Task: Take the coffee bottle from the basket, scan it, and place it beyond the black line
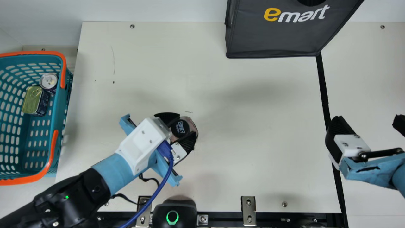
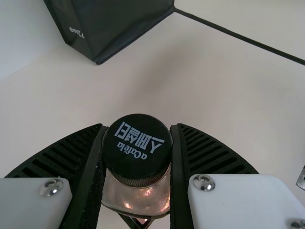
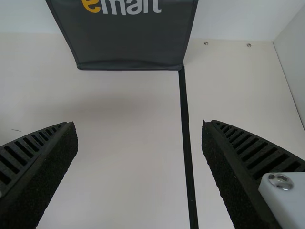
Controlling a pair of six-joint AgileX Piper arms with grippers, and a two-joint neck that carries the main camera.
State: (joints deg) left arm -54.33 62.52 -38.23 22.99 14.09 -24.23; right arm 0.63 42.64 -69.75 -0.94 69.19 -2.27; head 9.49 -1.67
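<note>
L gripper (image 1: 186,126) has the coffee bottle (image 2: 138,196): pick done, placing to go

L gripper's ribbed fingers are clamped on the bottle, one each side, just under & beside its black cap (image 1: 179,127). Pos.: over the mid-L part of the table, well apart from the basket (image 1: 59,104), which holds a drinks can (image 1: 48,81) & an oblong tin (image 1: 31,100).

Status: removal from basket = done. Scan = can't tell; the black unit w/ green ring (image 1: 172,216), prob. the scanner, is near the bottle but apart from it, & nothing visible confirms a read. Placement = not done: bottle is on the basket side of the black line (image 1: 323,91), w/ a fair stretch of table b/w. If the scan's OK, what's left is prob. carry across, set down, release.

Orientation: bottle approx. upright, long axis near vert., cap up, base toward table. Base is off the table; can't tell which way the side label faces.

R gripper (image 1: 368,121) is at the line, fingers wide apart w/ nothing b/w them. Black bag (image 1: 275,36) sits at the line's far end.
</note>
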